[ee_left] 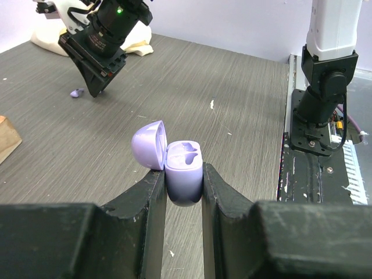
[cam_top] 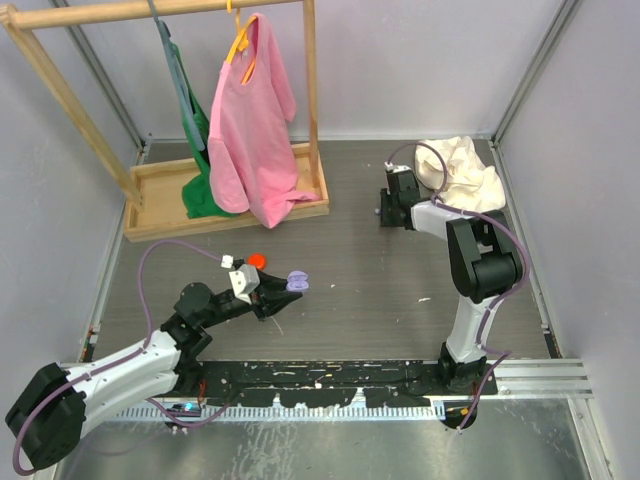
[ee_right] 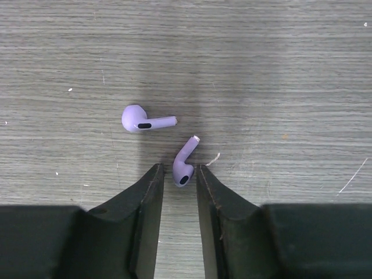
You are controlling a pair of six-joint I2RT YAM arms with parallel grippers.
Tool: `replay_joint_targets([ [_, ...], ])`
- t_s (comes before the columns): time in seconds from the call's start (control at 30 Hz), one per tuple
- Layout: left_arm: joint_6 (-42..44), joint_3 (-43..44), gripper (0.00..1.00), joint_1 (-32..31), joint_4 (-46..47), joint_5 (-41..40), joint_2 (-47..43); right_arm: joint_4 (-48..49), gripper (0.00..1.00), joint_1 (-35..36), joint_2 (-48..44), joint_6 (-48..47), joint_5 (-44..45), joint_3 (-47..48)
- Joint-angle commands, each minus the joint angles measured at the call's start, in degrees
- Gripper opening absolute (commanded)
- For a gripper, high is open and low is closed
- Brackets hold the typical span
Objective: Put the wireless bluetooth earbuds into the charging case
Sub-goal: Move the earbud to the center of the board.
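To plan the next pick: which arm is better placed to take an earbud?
Right. Its jaws flank one lilac earbud on the table; the left jaws are busy holding the open lilac case.

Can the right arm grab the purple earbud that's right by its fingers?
Probably yes. The nearer earbud lies on the table with its head between the right gripper's open fingertips, and nothing covers it. The other earbud lies apart to one side, so it shouldn't get pinched too.

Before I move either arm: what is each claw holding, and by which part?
Left claw grips the open lilac case by its lower body. Right claw straddles the head of one lilac earbud; whether it is clamped cannot be told.
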Motion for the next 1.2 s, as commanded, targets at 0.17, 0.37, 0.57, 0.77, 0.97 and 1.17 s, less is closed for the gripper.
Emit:
replay_joint_targets([
  [0.17, 0.8, 1.1, 0.01, -0.1, 2.3, 0.6, -1.4, -0.7, 0.24, -0.1, -1.8, 0.7, 0.2, -1.3],
  [0.37, 0.7, 1.1, 0.01, -0.1, 2.2, 0.6, -1.8, -1.8, 0.19, 0.5, -5.5, 0.8, -2.0, -5.0],
  [0.57, 0.7, 1.1, 0.01, -0.2, 2.0, 0.7, -2.1, -3.9, 0.2, 3.1, -10.6, 0.8, -3.4, -9.0],
  [0.77, 0.6, 1.1, 0.0, -0.1, 1.8, 0.8, -2.5, -6.0, 0.2, 9.2, -15.3, -0.3, -3.3, -12.8],
  [0.97, 0.5, 1.1, 0.0, -0.2, 1.9, 0.9, -2.6, -7.4, 0.21, 17.3, -19.1, -1.8, -3.6, -14.8],
  [1.17, 0.5, 1.0, 0.0, -0.1, 2.0, 0.9, -2.8, -8.3, 0.21, 24.2, -20.7, -3.6, -4.5, -15.3],
])
